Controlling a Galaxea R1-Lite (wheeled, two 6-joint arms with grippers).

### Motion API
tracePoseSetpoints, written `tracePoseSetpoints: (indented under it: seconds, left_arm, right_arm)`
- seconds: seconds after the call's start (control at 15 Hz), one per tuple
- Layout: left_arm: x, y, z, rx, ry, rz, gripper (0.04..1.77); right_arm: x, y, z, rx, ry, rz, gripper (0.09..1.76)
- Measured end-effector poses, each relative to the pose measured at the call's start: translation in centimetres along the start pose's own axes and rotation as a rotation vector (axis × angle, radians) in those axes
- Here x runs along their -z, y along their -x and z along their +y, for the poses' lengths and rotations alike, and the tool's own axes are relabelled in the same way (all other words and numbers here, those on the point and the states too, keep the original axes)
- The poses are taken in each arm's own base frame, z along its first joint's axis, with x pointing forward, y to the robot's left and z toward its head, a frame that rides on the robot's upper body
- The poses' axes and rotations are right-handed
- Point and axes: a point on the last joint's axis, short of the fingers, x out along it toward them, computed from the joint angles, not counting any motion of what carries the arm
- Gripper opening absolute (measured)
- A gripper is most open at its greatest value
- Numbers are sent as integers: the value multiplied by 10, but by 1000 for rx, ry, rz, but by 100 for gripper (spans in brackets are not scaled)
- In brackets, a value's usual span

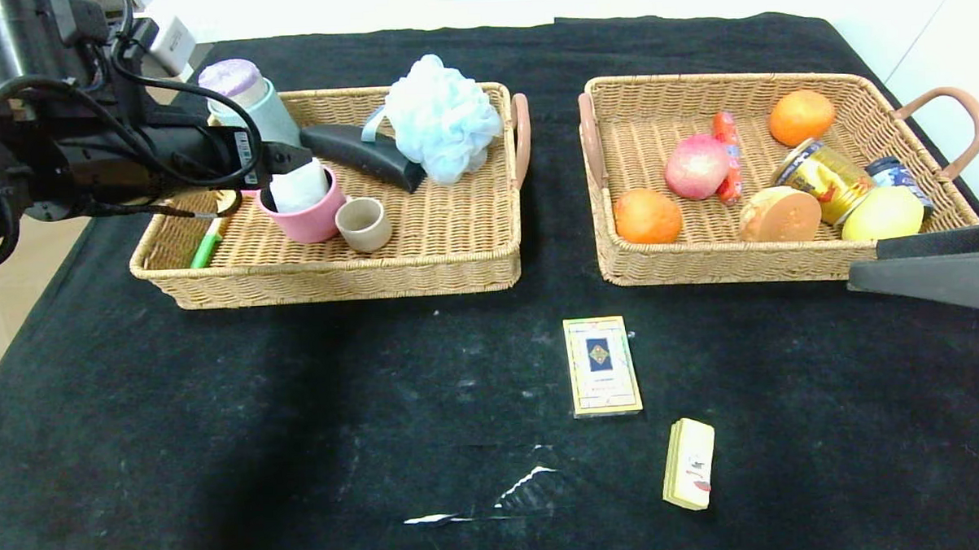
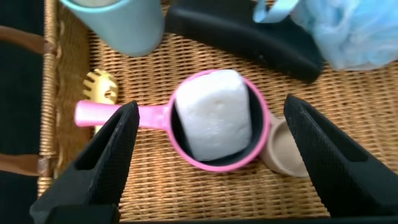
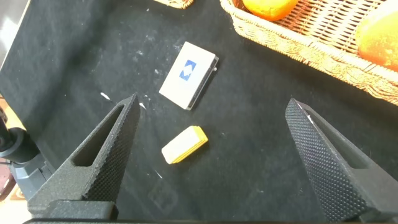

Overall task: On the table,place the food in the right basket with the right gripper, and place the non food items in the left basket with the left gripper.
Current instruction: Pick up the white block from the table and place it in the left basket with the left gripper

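Nearest us, our yellow wrapped block (image 1: 689,463) and card box (image 1: 602,366) lie on the table (image 1: 218,439). Our left gripper (image 2: 211,162) hangs open over the pink saucepan (image 1: 307,216), which holds the white bar (image 2: 214,115), in the left basket (image 1: 455,235). Our right gripper (image 3: 211,162) gapes beside the right basket (image 1: 619,254), which holds the peach (image 1: 696,167).

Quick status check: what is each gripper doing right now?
Left gripper: open, holding nothing, above the pink saucepan in the left basket.
Right gripper: open, empty, over the table.

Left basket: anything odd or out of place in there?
One oddity: the white bar stands on end inside the pink saucepan, not flat on the left basket floor. The left gripper hovers open above it. Nothing spilled or damaged.
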Motion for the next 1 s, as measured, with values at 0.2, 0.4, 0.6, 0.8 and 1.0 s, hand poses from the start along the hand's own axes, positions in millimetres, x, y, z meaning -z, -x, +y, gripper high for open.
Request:
tracePoseSetpoints:
  seconds: [0.2, 0.4, 0.6, 0.8, 1.0]
  left_arm:
    - [-4, 16, -19, 55, -7, -11, 169]
    - [-9, 37, -42, 125, -16, -30, 170]
    - [-7, 52, -66, 150, -27, -27, 170]
    - [2, 64, -94, 140, -44, -11, 170]
    - [12, 79, -127, 147, -66, 8, 171]
  right_arm:
    - [0, 0, 0, 0, 0, 0, 171]
    - [0, 0, 0, 0, 0, 1, 171]
    - [0, 0, 0, 0, 1, 1, 171]
    - [0, 0, 0, 0, 2, 0, 171]
    - [0, 0, 0, 0, 1, 1, 171]
